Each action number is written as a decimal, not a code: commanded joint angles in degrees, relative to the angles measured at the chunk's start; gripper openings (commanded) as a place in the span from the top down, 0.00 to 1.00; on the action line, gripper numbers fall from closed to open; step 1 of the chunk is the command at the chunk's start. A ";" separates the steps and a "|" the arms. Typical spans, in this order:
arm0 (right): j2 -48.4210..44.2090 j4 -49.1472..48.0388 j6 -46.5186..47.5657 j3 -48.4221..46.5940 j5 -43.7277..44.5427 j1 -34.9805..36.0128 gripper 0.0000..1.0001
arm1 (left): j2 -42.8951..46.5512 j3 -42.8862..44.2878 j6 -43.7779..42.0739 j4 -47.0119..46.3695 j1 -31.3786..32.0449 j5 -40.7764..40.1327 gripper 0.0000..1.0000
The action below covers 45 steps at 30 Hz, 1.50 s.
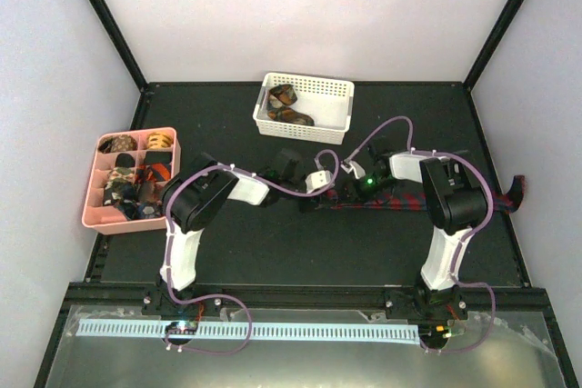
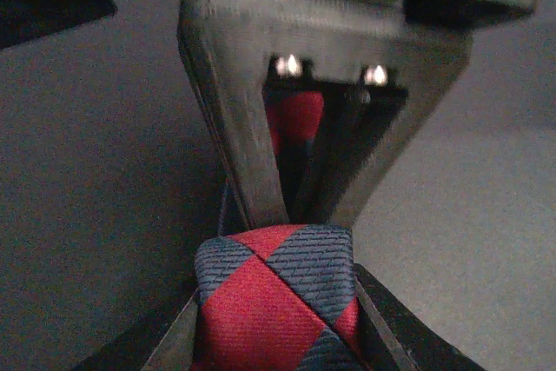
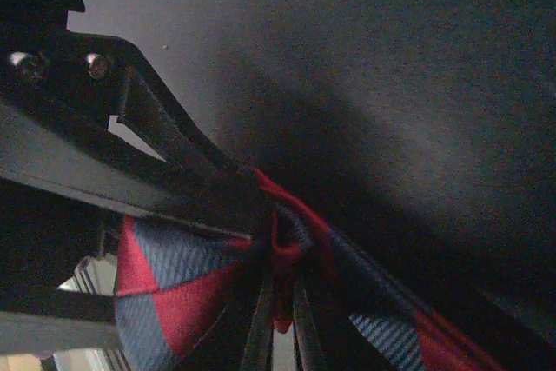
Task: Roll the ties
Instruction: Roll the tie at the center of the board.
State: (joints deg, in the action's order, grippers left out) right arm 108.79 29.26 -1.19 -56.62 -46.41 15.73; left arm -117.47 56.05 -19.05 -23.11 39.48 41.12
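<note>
A dark red-and-navy plaid tie (image 1: 409, 206) lies across the black mat from the centre towards the right edge. Its left end is folded into a small roll (image 2: 278, 293). My left gripper (image 1: 320, 186) holds that roll across its width, one finger (image 2: 169, 341) on each side. My right gripper (image 1: 356, 190) faces it from the right. Its two fingers are pressed together on a fold of the same tie (image 3: 174, 293), right by the roll. In the left wrist view the right gripper (image 2: 295, 206) stands just behind the roll.
A pink divided tray (image 1: 91, 211) with several rolled ties (image 1: 123, 184) stands at the left edge. A white basket (image 1: 305, 132) holding loose patterned ties (image 1: 289, 106) stands at the back centre. Purple cables loop over both arms.
</note>
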 commanded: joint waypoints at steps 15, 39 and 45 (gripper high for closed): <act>-7.62 4.99 1.23 -1.99 -4.71 -4.75 0.62 | -0.91 1.76 -7.84 12.93 1.27 -6.81 0.66; -0.33 3.71 0.47 -4.49 -2.22 -1.40 0.78 | -2.20 3.72 -7.64 15.15 2.17 -7.99 0.64; 0.25 3.84 0.54 -4.92 -2.36 -1.31 0.87 | -2.32 3.89 -7.41 15.23 2.18 -7.80 0.64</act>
State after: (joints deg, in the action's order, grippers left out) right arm 108.01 32.38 -1.39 -59.99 -48.60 14.17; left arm -117.36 59.75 -25.85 -12.82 41.01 36.36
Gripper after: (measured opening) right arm 0.186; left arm 0.355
